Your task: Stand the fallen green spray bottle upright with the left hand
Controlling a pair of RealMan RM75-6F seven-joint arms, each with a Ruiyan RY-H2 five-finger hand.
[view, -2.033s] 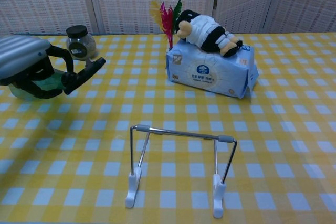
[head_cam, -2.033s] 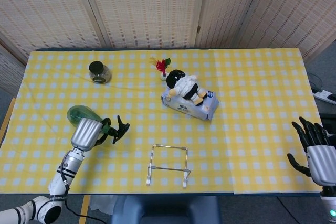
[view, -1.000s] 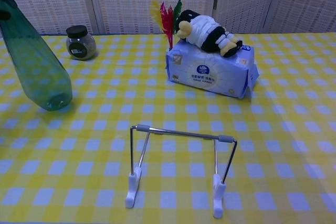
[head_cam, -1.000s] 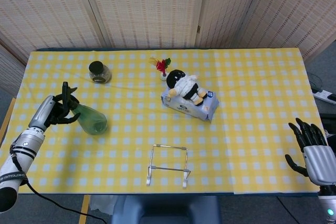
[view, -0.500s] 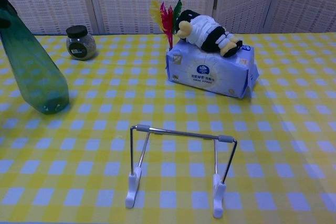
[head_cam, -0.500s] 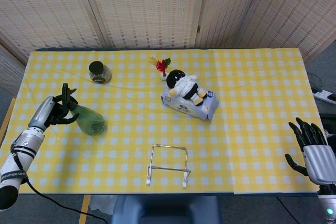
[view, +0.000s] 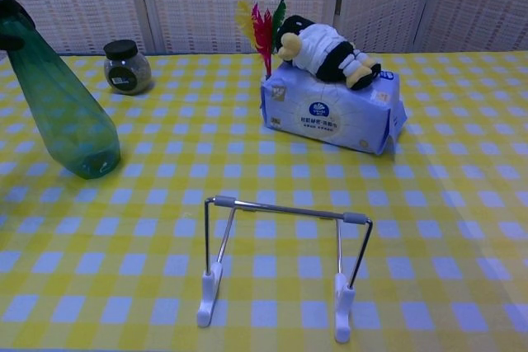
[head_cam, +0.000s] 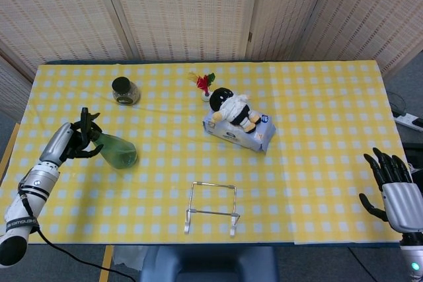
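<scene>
The green spray bottle [head_cam: 117, 152] is at the left of the yellow checked table [head_cam: 317, 110]. Its base is on the cloth and its black spray head leans toward the left edge. My left hand [head_cam: 71, 141] grips the bottle at its neck and spray head. In the chest view the bottle [view: 64, 109] leans, top to the left, and the hand itself is cut off by the frame's edge. My right hand [head_cam: 395, 186] hangs off the table's near right corner with its fingers spread and holds nothing.
A dark-lidded glass jar [head_cam: 125, 90] stands behind the bottle. A blue tissue pack [view: 334, 113] with a plush toy [view: 326, 51] lies mid-table, with coloured feathers [view: 262, 26] beside it. A wire stand [view: 285, 261] sits near the front edge.
Two seconds ago the bottle lay under my left hand; it has since been raised onto its base. In the last half second its base slid slightly right and it leans more.
</scene>
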